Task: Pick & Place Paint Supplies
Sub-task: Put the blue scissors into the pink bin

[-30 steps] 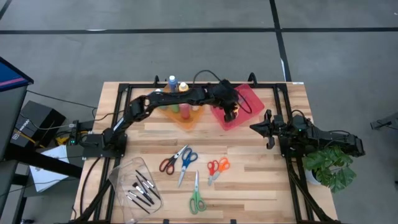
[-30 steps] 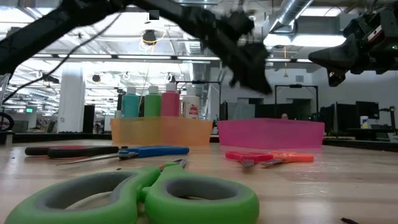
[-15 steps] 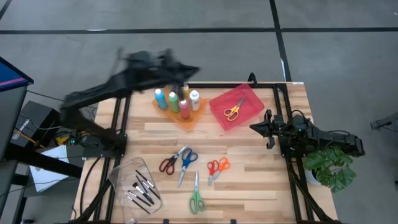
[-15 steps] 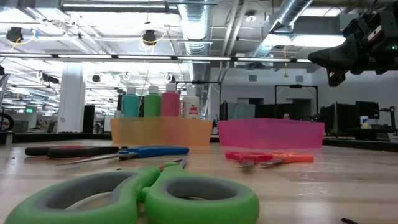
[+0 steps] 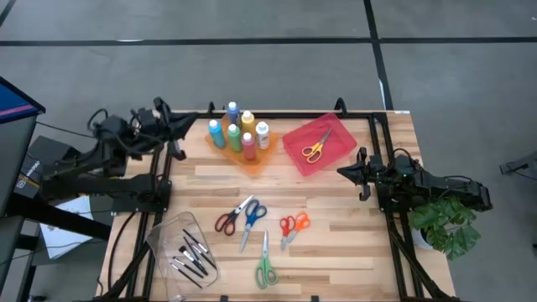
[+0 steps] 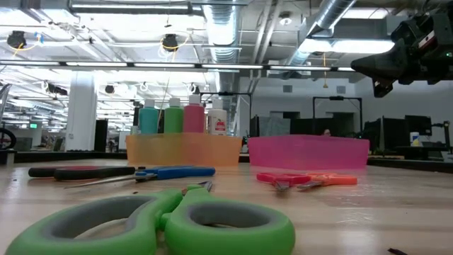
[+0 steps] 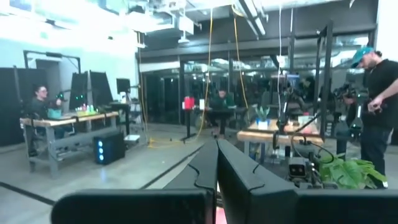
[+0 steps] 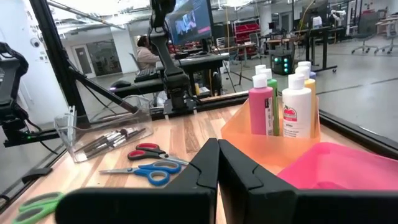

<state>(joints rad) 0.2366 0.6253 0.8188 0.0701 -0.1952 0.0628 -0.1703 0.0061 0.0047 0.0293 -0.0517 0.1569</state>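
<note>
The yellow-handled scissors (image 5: 315, 150) lying in the pink plastic tray (image 5: 338, 135) are seen only from above; in the low view they are hidden behind the tray's wall. The thin dark-handled brushes (image 5: 191, 254) in the clear plastic tray (image 5: 164, 237) at the table's front left are too small to be counted. The small coloured paint bottles (image 5: 238, 132) are stood together in the orange four-sided tray (image 5: 252, 163). On the bare boards of the slatted wooden table (image 5: 336, 243) are laid the red-handled scissors (image 5: 226, 220), the blue-handled scissors (image 5: 252, 216), the orange-handled scissors (image 5: 294, 225) and the green-handled scissors (image 5: 266, 268), the last cut off at the low view's edge. The left gripper (image 5: 178, 148) is held at the table's back left corner, its fingers pressed together on nothing. The right gripper (image 5: 344, 172) is held at the right edge beside the pink tray, likewise closed and empty. Beyond the table an open hall with desks, monitors and people is seen.
</note>
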